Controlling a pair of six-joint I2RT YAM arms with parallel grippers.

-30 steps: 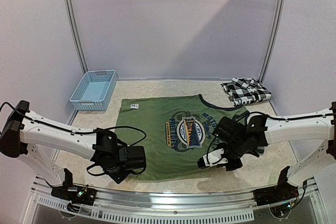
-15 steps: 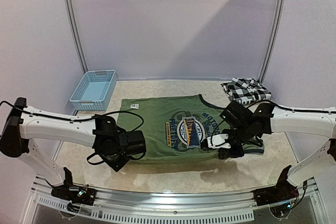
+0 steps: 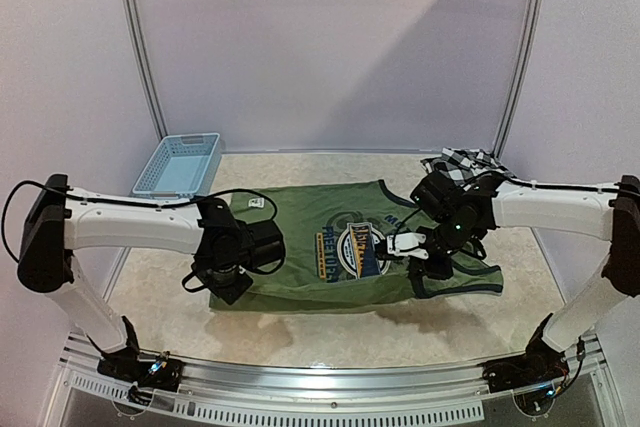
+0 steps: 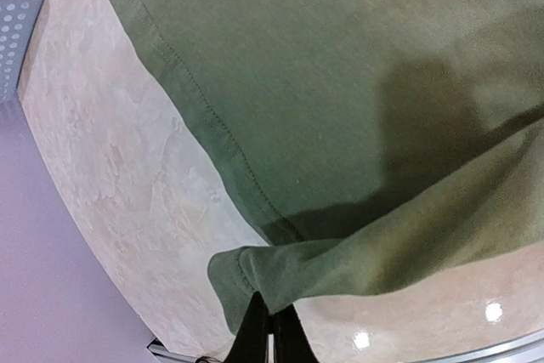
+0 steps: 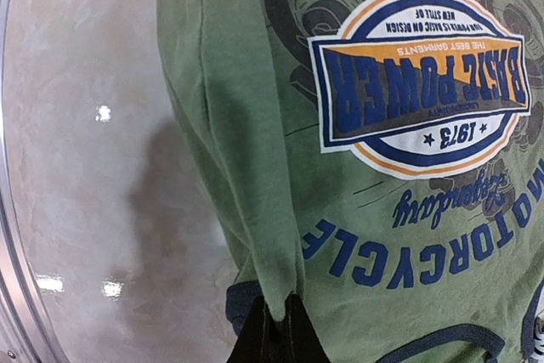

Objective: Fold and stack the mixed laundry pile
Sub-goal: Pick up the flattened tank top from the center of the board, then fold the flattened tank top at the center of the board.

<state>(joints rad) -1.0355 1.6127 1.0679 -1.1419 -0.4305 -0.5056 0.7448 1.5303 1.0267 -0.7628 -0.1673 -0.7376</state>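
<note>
Top external: one green shirt point(image 3: 312, 215), one checked shirt point(image 3: 462, 165), one basket point(image 3: 180, 137).

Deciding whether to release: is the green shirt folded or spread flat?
Partly folded. The olive-green shirt lies mostly spread, but its near edge is pinched and lifted by the left claw and right claw.

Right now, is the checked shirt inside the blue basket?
No, the checked shirt lies at the far right corner, well apart from the basket at far left.
</note>
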